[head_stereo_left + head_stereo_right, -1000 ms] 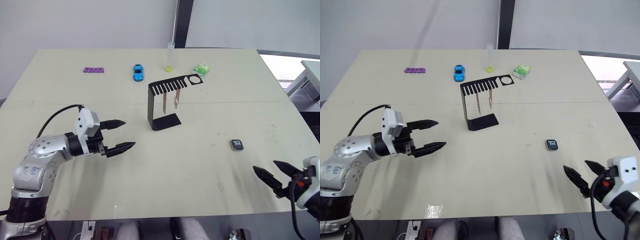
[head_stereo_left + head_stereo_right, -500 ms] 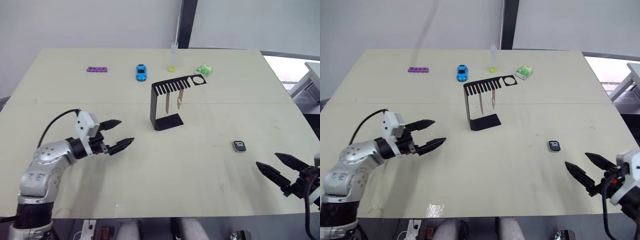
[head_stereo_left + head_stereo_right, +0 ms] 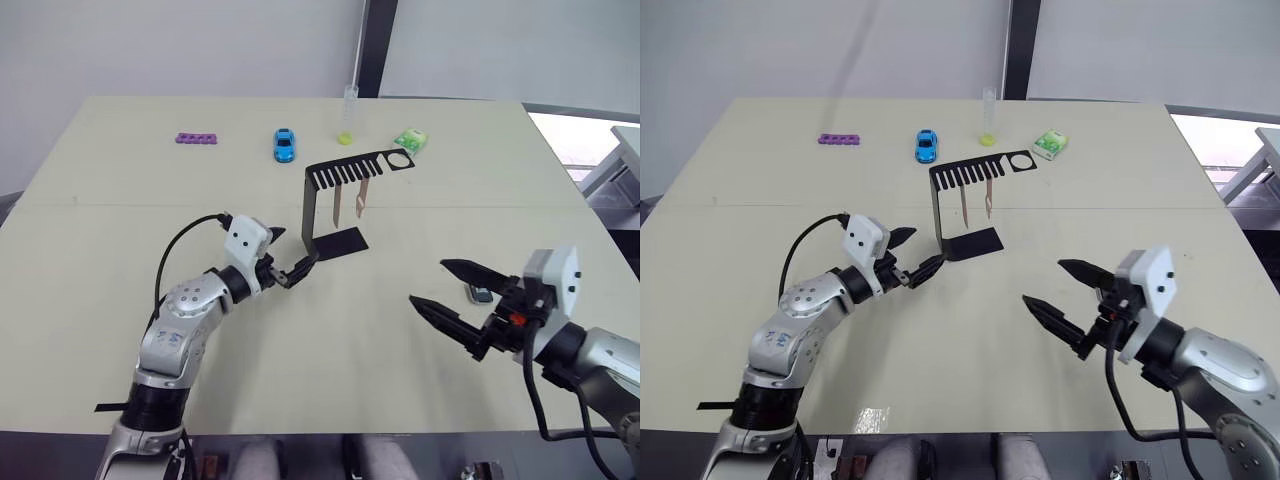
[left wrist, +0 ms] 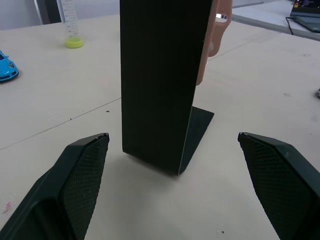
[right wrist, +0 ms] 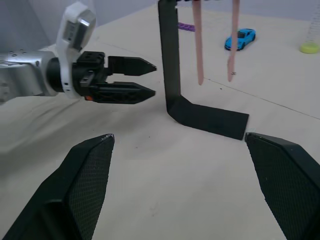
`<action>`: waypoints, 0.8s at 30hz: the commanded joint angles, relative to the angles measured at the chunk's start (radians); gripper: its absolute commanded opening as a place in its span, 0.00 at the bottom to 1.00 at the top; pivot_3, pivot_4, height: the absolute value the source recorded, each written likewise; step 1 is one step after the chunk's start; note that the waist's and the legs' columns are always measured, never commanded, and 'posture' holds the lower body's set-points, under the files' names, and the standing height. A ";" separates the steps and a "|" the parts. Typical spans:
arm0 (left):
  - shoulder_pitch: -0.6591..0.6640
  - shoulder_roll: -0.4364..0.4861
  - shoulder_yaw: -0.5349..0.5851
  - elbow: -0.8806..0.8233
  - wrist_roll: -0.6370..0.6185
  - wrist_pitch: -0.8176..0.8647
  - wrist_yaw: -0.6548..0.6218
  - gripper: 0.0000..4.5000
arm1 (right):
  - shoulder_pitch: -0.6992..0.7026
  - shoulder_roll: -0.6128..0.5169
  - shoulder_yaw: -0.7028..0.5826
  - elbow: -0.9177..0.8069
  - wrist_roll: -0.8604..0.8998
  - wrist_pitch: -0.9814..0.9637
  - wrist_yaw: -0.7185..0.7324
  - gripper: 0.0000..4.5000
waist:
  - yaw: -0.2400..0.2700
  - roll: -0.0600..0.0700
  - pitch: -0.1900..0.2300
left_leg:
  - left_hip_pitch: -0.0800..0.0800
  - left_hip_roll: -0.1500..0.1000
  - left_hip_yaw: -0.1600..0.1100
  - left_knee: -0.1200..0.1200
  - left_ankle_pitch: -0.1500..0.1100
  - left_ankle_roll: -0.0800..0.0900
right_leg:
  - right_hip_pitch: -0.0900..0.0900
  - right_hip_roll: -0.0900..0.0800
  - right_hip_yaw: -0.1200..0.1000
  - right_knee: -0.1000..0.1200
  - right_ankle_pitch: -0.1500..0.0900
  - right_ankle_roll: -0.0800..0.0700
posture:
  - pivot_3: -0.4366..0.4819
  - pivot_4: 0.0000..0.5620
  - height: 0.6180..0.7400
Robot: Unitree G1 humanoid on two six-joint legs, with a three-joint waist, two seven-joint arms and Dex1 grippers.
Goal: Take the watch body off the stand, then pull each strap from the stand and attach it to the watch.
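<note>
The black stand [image 3: 310,215] is upright mid-table, with two pink-beige straps [image 3: 340,206] [image 3: 361,198] hanging from its slotted top arm. My left gripper [image 3: 288,252] is open right beside the stand's upright, one finger on each side of its lower edge, touching nothing; the left wrist view puts the upright [image 4: 157,75] between the fingers [image 4: 75,185]. The watch body [image 3: 479,293] lies flat on the table to the right, half hidden behind my right gripper [image 3: 428,282]. That gripper is open and empty above the table, pointing toward the stand [image 5: 172,60].
Along the far side of the table lie a purple piece [image 3: 196,138], a blue toy car [image 3: 284,144], a clear tube with a yellow-green bottom [image 3: 347,115] and a small green-and-white box [image 3: 409,139]. The table's right edge [image 3: 590,215] is near my right arm.
My left gripper has moved right, up to the stand's upright. My right gripper has come in from the table's near right corner to just beside the watch body. Both stay open.
</note>
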 commanded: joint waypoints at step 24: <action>-0.162 -0.107 -0.030 0.206 0.142 -0.128 0.071 0.82 | -0.129 0.019 0.114 0.040 -0.019 0.006 -0.086 1.00 | -0.002 0.000 0.000 | -0.001 0.001 0.000 0.001 0.000 0.000 | -0.001 0.000 -0.002 0.001 0.000 0.000 | 0.48 0.27 1.00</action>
